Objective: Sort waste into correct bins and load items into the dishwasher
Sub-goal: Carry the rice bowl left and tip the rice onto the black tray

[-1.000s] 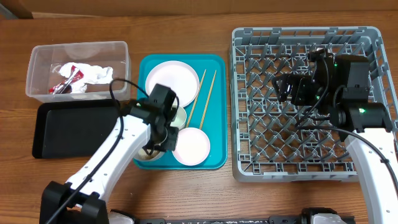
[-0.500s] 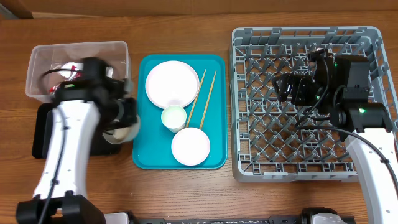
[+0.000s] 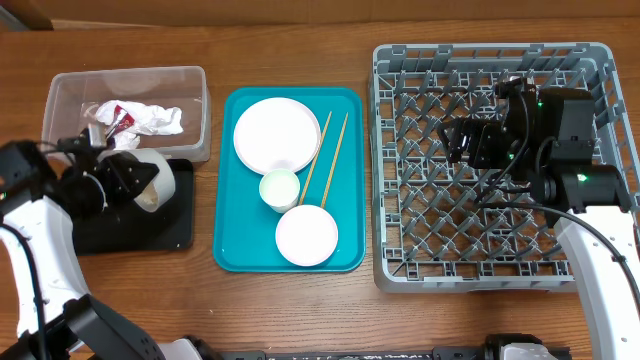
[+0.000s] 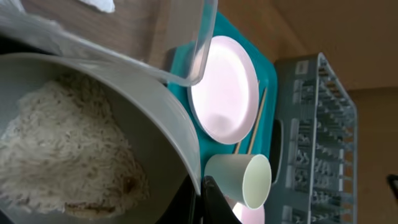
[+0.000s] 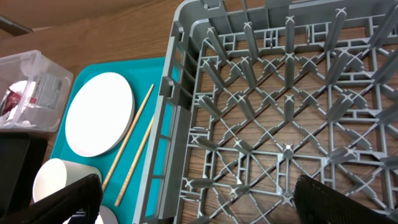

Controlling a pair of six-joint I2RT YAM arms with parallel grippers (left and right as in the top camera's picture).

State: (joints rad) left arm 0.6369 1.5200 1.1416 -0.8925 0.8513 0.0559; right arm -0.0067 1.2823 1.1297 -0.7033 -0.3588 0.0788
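Pinching the rim of the pale bowl point(image 3: 158, 186) with the left hand point(image 3: 128, 180), tipping it well over on its side above the black tray point(image 3: 120, 225), out at the left of the wooden surface point(image 3: 300, 40). Showing, up close on the left wrist view, a packed heap of white rice point(image 4: 62, 155) clinging inside that bowl (no telling whether any grains lie on the tray). Sitting just behind the black tray, touching or nearly so: the clear tub point(image 3: 70, 90), holding crumpled tissue point(image 3: 155, 118) and the red wrapper point(image 3: 117, 115).

Over to the middle now, and finding on the teal serving tray point(image 3: 240, 225) a round white plate point(image 3: 276, 135) at the back, a small cup point(image 3: 279, 188) upright just in front of it, a shallow white bowl point(image 3: 306, 235) near the front edge, and two chopsticks point(image 3: 325, 155) lying slantwise just right of the plate.

Hovering above the grey dish rack point(image 3: 430, 230) with the right hand point(image 3: 458, 142), fingers point(image 5: 65, 198) spread wide apart and clamped on nothing, looking down on upright pegs and lattice floor.
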